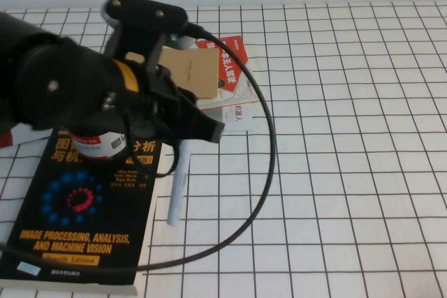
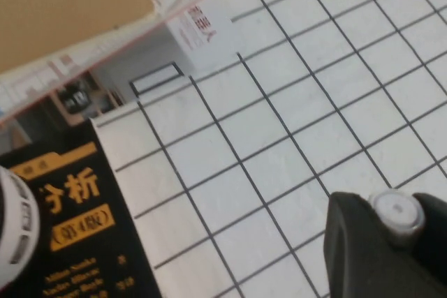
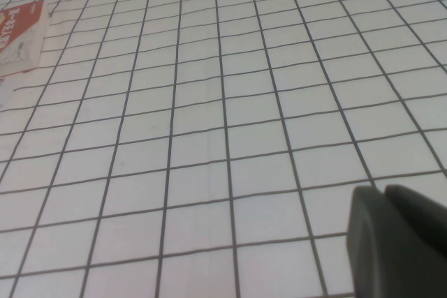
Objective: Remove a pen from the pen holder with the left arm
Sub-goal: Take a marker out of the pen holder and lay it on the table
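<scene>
The left gripper (image 1: 187,137) pinches the pen (image 1: 177,185) by its top, so it hangs beneath, clear of the pen holder (image 1: 98,146) just beside. The right gripper (image 3: 383,199), fingers pressed together, sits parked over the table (image 3: 209,102), probably unneeded here.

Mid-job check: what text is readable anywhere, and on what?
"IMAGE PROCESSING, ANALYSIS, AND MACHINE VISION": black book cover.
"析", "(第4版)": same cover.
Characters on red-and-white book: blurred.
Red label on white pen holder: blurred.
No text: left gripper, beside the black book, grips pale pen; right gripper over gridded table.
</scene>
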Motion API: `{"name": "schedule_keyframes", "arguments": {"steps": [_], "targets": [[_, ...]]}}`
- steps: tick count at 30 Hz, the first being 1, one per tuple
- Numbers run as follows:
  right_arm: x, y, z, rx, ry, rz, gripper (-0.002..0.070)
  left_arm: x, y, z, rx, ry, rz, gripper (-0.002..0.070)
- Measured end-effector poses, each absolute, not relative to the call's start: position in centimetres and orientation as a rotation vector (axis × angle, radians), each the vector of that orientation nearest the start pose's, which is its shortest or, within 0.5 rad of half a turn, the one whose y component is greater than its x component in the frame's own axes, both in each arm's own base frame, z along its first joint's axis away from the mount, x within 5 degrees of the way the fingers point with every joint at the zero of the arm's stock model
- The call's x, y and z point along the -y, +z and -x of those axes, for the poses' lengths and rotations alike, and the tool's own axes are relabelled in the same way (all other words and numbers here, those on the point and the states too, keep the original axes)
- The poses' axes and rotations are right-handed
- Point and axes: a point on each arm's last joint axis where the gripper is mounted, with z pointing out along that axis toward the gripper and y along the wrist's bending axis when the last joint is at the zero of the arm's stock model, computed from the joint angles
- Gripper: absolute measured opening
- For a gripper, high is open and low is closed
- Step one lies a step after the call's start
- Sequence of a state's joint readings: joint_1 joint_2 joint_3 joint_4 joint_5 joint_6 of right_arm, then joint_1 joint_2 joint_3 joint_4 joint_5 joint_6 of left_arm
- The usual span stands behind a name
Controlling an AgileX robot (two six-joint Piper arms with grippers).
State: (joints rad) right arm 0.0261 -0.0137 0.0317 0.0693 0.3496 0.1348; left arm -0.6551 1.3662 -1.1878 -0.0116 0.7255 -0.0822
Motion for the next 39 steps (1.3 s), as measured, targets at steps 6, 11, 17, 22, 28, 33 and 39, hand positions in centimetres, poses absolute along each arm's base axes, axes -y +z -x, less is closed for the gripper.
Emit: {"name": "schedule_keyframes", "arguments": {"steps": [6, 11, 17, 22, 28, 33, 39], "targets": [[-0.4, 17.2, -5.3, -1.848, 0.179, -0.144, -0.0017, 20.4, 30.0, -27.8, -2.557, -0.454, -0.582, 0.0095], [-0.4, 17.2, -5.3, -1.848, 0.179, -0.144, -0.0017, 20.6, 25.9, -31.4, -2.718, -0.415, -0.457, 0.0095], [-0.4, 17.2, -5.3, -1.848, 0.179, -0.144, -0.0017, 20.0, 22.9, -34.5, -2.807, -0.362, -0.294, 0.0095], [-0.4, 17.2, -5.3, -1.848, 0.179, -0.144, -0.0016, 20.2, 21.4, -35.9, -2.834, -0.349, -0.271, 0.0095], [-0.4, 17.2, -5.3, -1.848, 0.179, -0.144, -0.0017, 20.9, 19.1, -37.0, -2.873, -0.331, -0.272, 0.0186], [-0.4, 17.2, -5.3, -1.848, 0.179, -0.144, -0.0017, 21.0, 17.7, -37.4, -2.901, -0.318, -0.269, 0.0270], [-0.4, 17.2, -5.3, -1.848, 0.179, -0.144, -0.0016, 20.9, 19.5, -37.6, -2.841, -0.277, -0.315, 0.0281]]}}
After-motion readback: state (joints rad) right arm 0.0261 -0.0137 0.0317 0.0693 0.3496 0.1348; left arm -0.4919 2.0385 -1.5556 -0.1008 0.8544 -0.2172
